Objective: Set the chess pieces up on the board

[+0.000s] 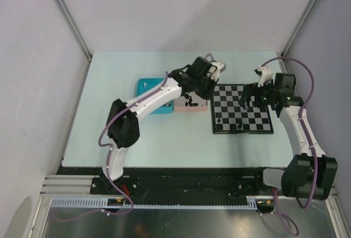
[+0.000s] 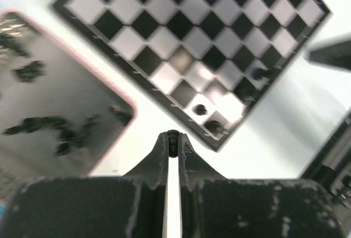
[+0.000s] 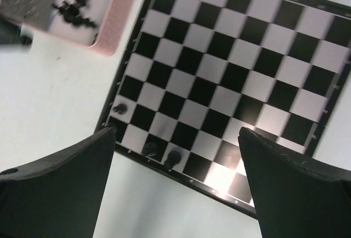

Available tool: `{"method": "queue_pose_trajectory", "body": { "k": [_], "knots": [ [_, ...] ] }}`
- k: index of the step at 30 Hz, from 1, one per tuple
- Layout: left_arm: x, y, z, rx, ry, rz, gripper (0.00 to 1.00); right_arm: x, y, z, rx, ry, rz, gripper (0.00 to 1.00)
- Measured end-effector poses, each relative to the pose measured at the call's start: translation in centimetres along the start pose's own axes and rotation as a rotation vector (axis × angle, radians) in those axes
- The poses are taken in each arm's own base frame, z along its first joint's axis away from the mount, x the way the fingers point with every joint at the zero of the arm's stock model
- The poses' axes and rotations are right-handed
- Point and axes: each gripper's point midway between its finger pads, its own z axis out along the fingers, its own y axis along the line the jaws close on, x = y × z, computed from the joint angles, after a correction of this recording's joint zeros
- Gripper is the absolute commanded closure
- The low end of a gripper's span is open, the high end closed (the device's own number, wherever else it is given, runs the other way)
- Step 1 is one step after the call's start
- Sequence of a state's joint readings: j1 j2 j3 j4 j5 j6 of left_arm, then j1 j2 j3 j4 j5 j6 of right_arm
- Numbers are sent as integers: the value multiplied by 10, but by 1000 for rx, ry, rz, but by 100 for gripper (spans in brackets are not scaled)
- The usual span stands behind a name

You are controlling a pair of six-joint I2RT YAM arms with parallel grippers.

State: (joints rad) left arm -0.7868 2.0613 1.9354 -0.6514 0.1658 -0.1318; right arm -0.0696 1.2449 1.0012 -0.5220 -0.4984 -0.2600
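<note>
At the left of the counter point(image 1: 104, 139) sits the blue tray point(image 1: 149, 96). Next to it is the pink tray point(image 1: 189, 106), with a scatter of loose black pieces point(image 2: 49, 124) in it. Just right of that tray the left hand point(image 2: 173, 139) hangs pinched tight on what looks like one small black piece point(image 2: 173, 135); which way it is tilted I can't tell. The board point(image 1: 241, 109) lies immediately to this hand's right, so this arm is close by for placing. A few black men point(image 3: 149, 149) stand by the board's near-left corner. Most squares in view are bare and flat, with plenty of room. Over the board's right side the right hand point(image 3: 176, 136) hovers, fingers spread wide, holding nothing.
</note>
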Motion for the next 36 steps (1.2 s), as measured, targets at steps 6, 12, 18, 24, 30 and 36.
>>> {"method": "queue_pose_trajectory", "body": {
  "k": [6, 12, 18, 24, 30, 36],
  "knots": [
    [14, -82, 23, 151, 39, 79, 100, -8, -30, -15, 157, -60, 52, 0],
    [44, -110, 62, 200, 115, 94, 100, -13, -43, -20, 218, -89, 69, 0],
    [70, -100, 89, 167, 183, 73, 100, -12, -46, -22, 242, -94, 79, 0],
    [67, -98, 99, 151, 175, 73, 99, -11, -47, -22, 248, -93, 85, 0],
    [66, -96, 106, 135, 169, 69, 99, -11, -47, -22, 248, -93, 86, 0],
    [75, -89, 115, 110, 185, 69, 98, -11, -47, -22, 248, -93, 87, 0]
  ]
}}
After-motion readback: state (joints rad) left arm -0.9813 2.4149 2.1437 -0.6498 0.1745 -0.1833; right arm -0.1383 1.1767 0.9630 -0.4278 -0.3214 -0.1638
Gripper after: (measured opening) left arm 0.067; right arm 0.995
